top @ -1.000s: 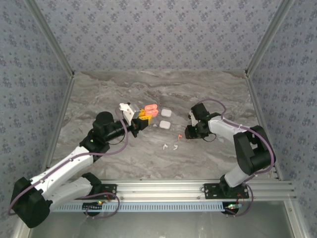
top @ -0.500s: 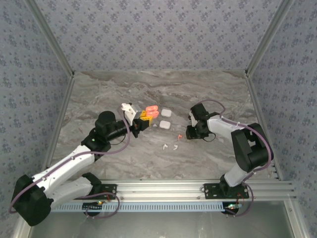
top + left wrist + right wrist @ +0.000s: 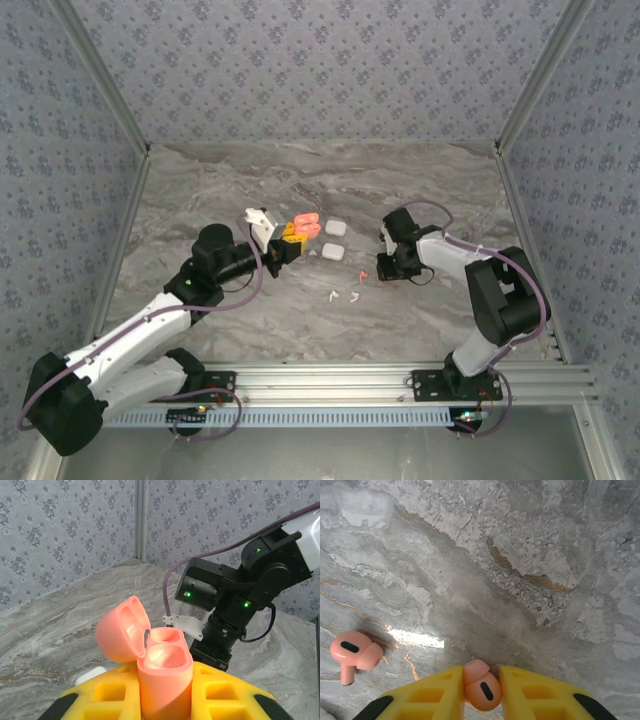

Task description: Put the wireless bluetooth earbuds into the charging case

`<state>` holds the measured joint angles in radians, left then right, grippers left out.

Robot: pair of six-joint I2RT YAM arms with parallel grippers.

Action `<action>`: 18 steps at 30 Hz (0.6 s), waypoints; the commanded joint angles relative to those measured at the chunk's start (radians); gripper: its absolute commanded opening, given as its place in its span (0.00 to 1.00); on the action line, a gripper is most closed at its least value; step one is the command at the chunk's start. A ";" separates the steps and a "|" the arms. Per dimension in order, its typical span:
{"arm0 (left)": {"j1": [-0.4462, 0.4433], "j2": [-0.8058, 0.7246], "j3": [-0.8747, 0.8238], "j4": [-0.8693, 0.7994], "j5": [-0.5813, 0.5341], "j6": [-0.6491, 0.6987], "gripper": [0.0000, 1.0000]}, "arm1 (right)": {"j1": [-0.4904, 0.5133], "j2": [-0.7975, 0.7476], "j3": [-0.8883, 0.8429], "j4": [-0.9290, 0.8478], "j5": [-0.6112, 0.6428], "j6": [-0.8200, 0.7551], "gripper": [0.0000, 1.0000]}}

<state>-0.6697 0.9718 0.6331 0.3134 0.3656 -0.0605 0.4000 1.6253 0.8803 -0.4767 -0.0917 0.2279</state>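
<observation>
Earbud, salmon-pink [image 3: 481, 684], sits pinched between the yellow fingers of my right gripper [image 3: 481, 676], pads against both its sides and nearly together, low over the marble table [image 3: 530, 555]. Its rounded head, marked with a dark oval vent, faces my wrist camera. The stem is hidden, so I cannot tell which way its long axis runs. The matching pink charging case [image 3: 164, 660] lies to my left across the middle of the table, clamped mouth-up in my left gripper [image 3: 163, 692], whose jaws are closed tight on its body. The lid [image 3: 120, 629] is hinged back, and the wells, empty as far as I can see, face up and toward my right arm, the arm that has the earbud. By my reckoning it must carry the earbud leftward and lower it stem-first into a well. A second pink earbud [image 3: 354, 655] lies on the marble near by. From above, white earbuds [image 3: 333, 295] and white cases [image 3: 335, 228] lie between the arms.
</observation>
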 commanded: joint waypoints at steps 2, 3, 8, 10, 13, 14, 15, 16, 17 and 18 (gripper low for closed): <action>-0.007 0.008 0.042 0.024 0.005 0.002 0.01 | 0.014 -0.062 0.005 0.043 0.033 -0.041 0.25; -0.006 0.011 0.039 0.032 0.007 -0.002 0.01 | 0.015 -0.085 0.006 0.041 0.036 -0.049 0.25; -0.007 0.058 0.029 0.111 0.040 -0.052 0.01 | 0.029 -0.262 0.016 0.029 0.046 -0.114 0.25; -0.007 0.085 0.030 0.147 0.056 -0.076 0.01 | 0.039 -0.346 0.027 0.027 0.050 -0.154 0.25; -0.007 0.131 0.041 0.194 0.077 -0.117 0.01 | 0.059 -0.464 0.051 0.034 0.049 -0.225 0.25; -0.007 0.149 0.050 0.203 0.086 -0.130 0.01 | 0.067 -0.502 0.063 0.036 0.050 -0.251 0.25; -0.006 0.165 0.058 0.209 0.096 -0.140 0.01 | 0.075 -0.530 0.074 0.039 0.043 -0.276 0.25; -0.007 0.183 0.068 0.214 0.109 -0.151 0.00 | 0.082 -0.558 0.087 0.044 0.036 -0.304 0.25; -0.006 0.200 0.077 0.221 0.121 -0.160 0.00 | 0.094 -0.583 0.100 0.046 0.030 -0.335 0.25; -0.006 0.215 0.083 0.229 0.133 -0.170 0.00 | 0.103 -0.599 0.118 0.047 0.023 -0.362 0.25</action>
<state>-0.6697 1.1641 0.6514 0.4572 0.4381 -0.1799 0.4805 1.0737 0.9470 -0.4393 -0.0593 -0.0154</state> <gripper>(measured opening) 0.199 0.251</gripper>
